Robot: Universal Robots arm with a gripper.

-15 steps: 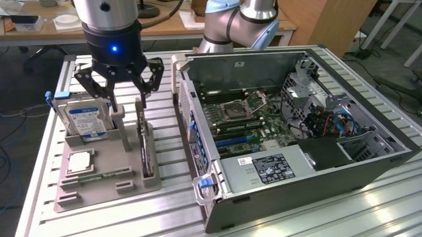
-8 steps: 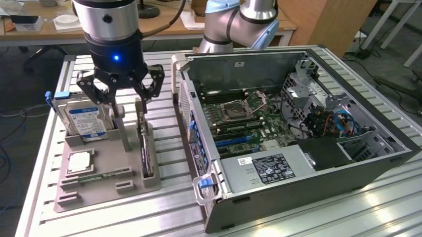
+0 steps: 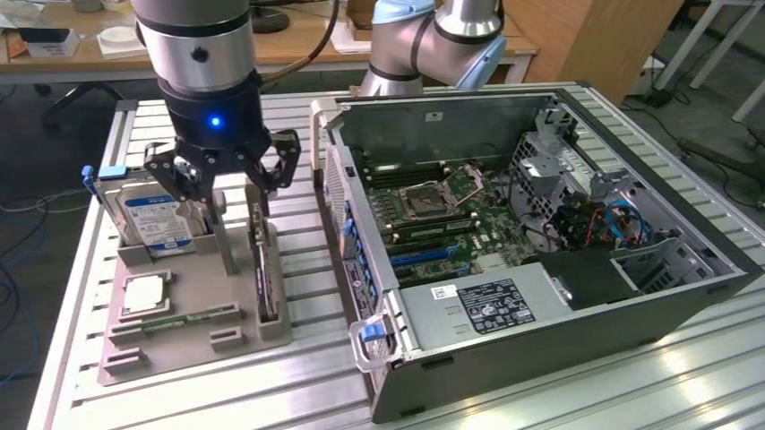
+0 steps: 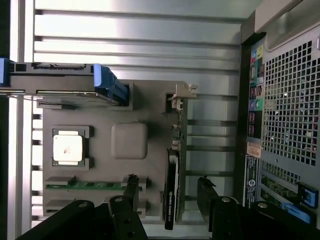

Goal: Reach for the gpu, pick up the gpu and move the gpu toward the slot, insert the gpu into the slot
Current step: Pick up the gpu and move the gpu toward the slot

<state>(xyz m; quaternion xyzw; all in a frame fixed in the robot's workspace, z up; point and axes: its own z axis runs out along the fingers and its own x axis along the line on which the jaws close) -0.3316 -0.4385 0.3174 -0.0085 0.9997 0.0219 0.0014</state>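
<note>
1. Well, the gpu [image 3: 264, 269] is a thin dark card (standing on edge) with a silver end bracket.
2. It sits in the grey moulded tray [image 3: 156, 358], between the hard drive [image 3: 153, 219] on the exterior view's left and the open metal computer case [image 3: 574, 345].
3. The gripper [image 3: 236, 193] hangs over it, fingers [image 4: 131, 187] spread wide either side of the gpu, grasping nothing.

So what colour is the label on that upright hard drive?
Blue and white; the hard drive label shows best in the exterior view.
</note>
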